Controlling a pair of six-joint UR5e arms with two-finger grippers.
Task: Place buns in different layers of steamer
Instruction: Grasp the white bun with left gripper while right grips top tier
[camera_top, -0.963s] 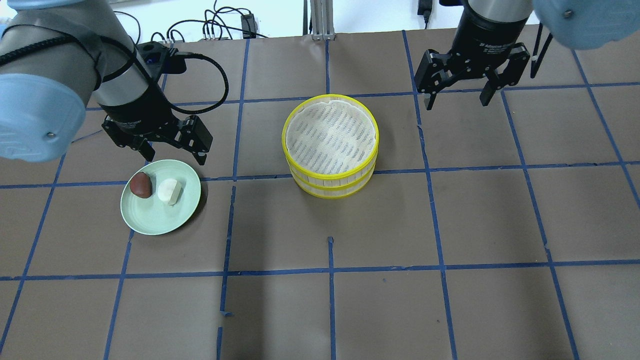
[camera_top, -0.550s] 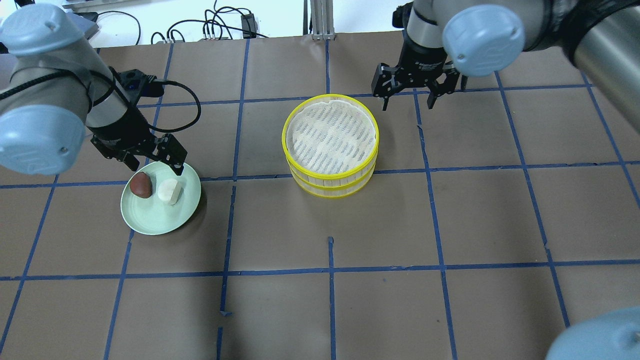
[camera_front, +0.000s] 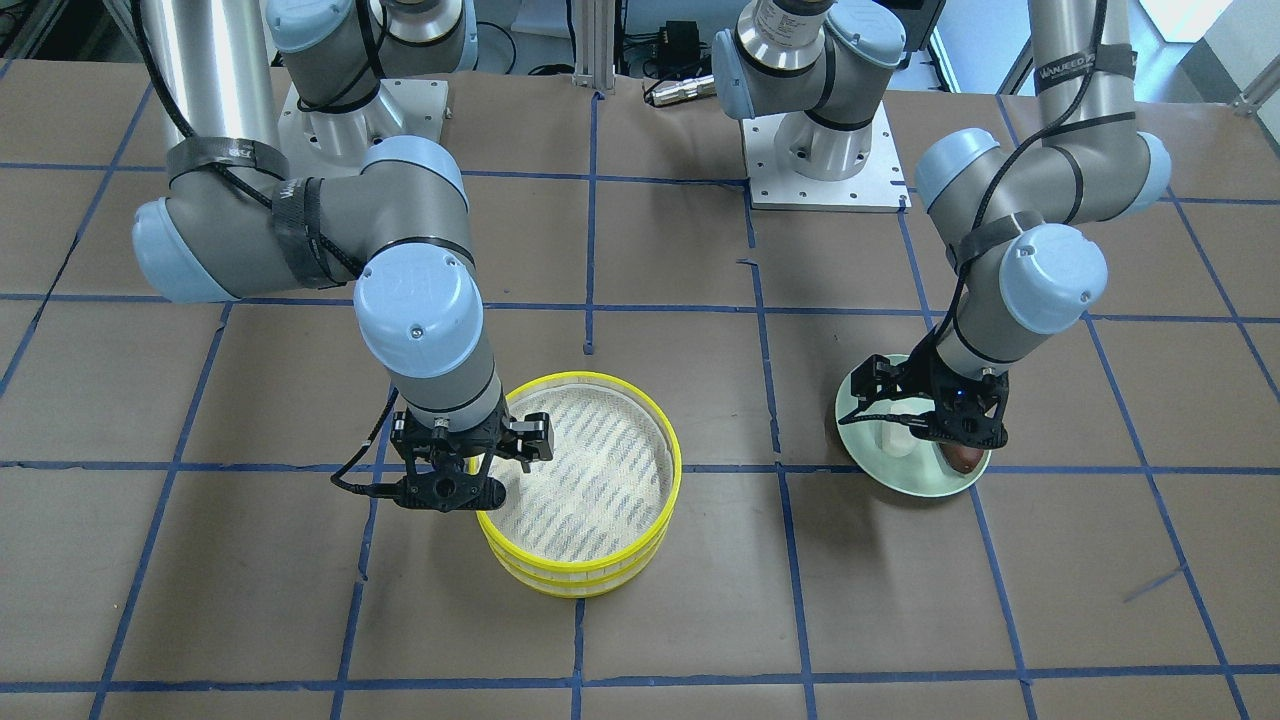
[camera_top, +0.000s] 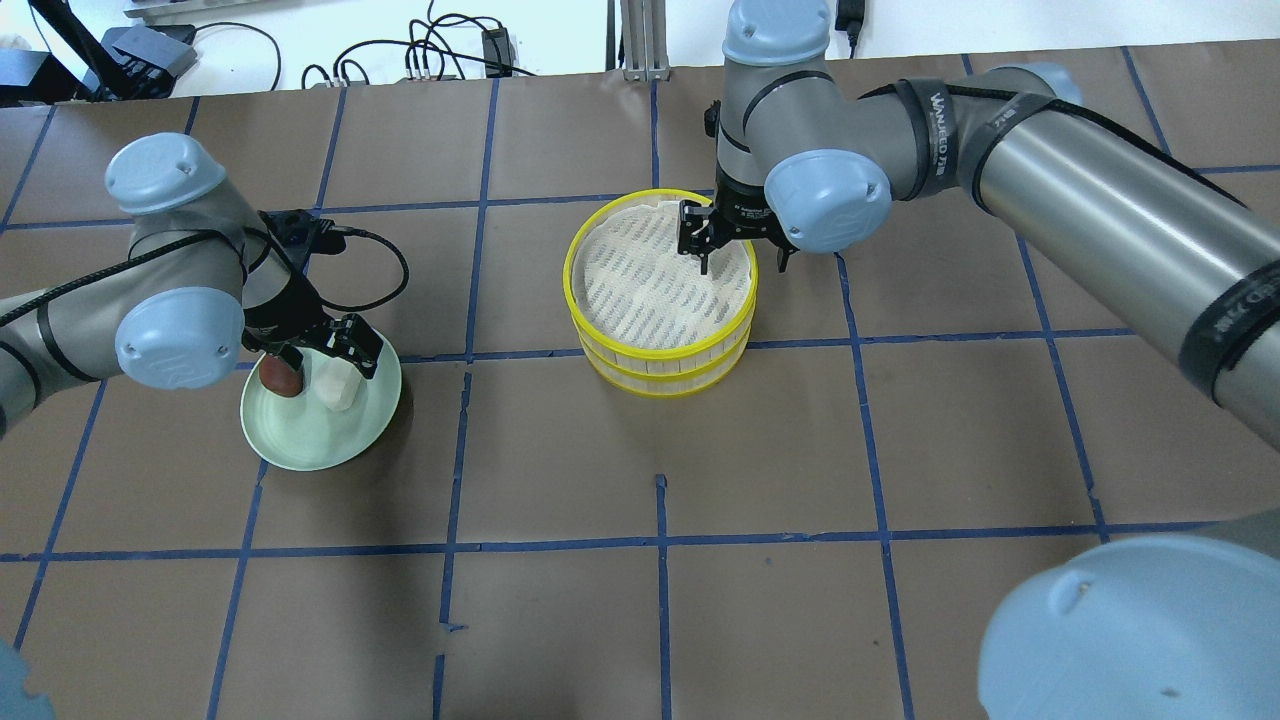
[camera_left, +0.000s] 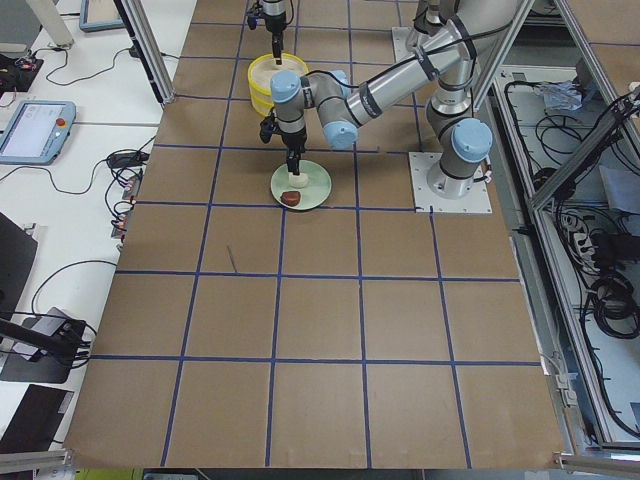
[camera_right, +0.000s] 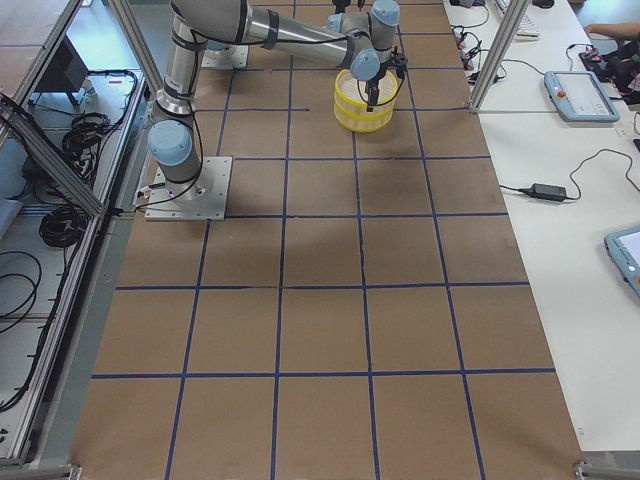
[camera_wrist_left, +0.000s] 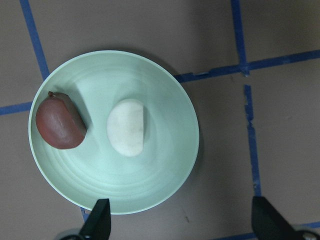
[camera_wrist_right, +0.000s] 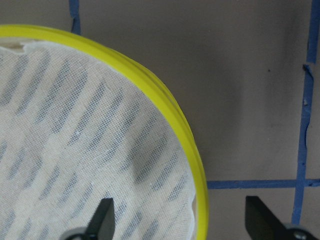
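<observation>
brown-papered table (camera_top: 900, 450): condition at inspection

surface: brown paper, divided into squares by blue tape (camera_top: 660, 540). cables (camera_top: 430, 50) lie beyond the far edge.

steamer: the two layers stand stacked near the middle of the table. the upper layer (camera_top: 568, 272) sits squarely on the lower layer (camera_top: 655, 383), with the yellow rims aligned and the pale woven floor facing up.

buns: both lie on the pale green plate (camera_wrist_left: 150, 185), which is on the robot's left side of the table, well apart from the stack. the white bun (camera_wrist_left: 127, 127) is near the plate's centre. the reddish-brown bun (camera_wrist_left: 60, 124) is just beside it toward the rim, with a narrow gap between them.

left gripper (camera_top: 318, 355): well above the plate, pointing down. the jaws are spread wide with nothing between them. in the wrist view one fingertip is over the plate's rim and the other over bare table. both are apart from the buns.

right gripper (camera_top: 741, 262): low over the far right part of the stack. the jaws are spread wide and hold nothing. the wrist view shows one fingertip above the woven floor and the other outside the yellow rim, so the fingers straddle the upper layer's wall. contact with the rim cannot be judged.
</observation>
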